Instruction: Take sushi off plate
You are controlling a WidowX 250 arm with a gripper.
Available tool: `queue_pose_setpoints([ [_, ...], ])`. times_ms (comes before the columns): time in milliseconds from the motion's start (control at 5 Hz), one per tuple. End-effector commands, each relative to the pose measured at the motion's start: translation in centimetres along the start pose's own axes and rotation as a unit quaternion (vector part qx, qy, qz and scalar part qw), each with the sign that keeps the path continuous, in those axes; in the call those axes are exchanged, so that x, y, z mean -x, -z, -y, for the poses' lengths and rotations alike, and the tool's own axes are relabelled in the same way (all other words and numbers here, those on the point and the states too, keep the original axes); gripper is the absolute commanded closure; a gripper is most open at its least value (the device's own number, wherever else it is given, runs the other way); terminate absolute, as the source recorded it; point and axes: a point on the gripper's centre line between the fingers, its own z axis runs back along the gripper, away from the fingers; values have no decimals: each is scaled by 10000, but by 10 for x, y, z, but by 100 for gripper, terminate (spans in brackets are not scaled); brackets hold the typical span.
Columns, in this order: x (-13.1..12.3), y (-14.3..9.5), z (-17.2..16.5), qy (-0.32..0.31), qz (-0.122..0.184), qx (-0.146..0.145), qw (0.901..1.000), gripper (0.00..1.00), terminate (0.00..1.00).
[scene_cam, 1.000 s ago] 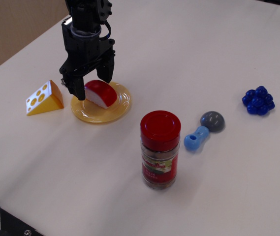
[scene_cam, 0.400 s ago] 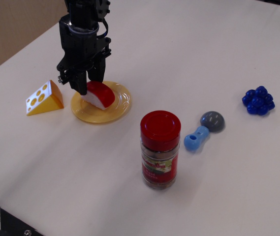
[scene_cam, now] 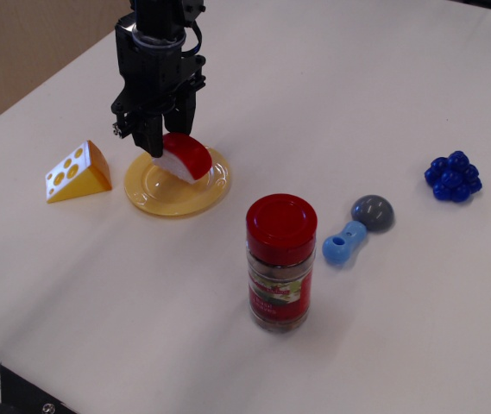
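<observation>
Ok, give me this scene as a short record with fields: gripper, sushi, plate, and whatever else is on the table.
gripper: shut on the sushi, above the plate's far side
sushi: tilted, raised off the plate centre
plate: yellow, bare middle showing
left of plate: cheese wedge
front centre: spice jar, upright, red lid
right of jar: blue and grey toy
far right: blue berry cluster
</observation>
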Motion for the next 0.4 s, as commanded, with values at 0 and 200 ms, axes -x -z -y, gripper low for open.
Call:
queue_pose_setpoints([
  [0, -13, -23, 44, -175, 40, 476, 9987, 100, 0],
  [200, -18, -17, 56, -318, 220, 483, 9981, 100, 0],
])
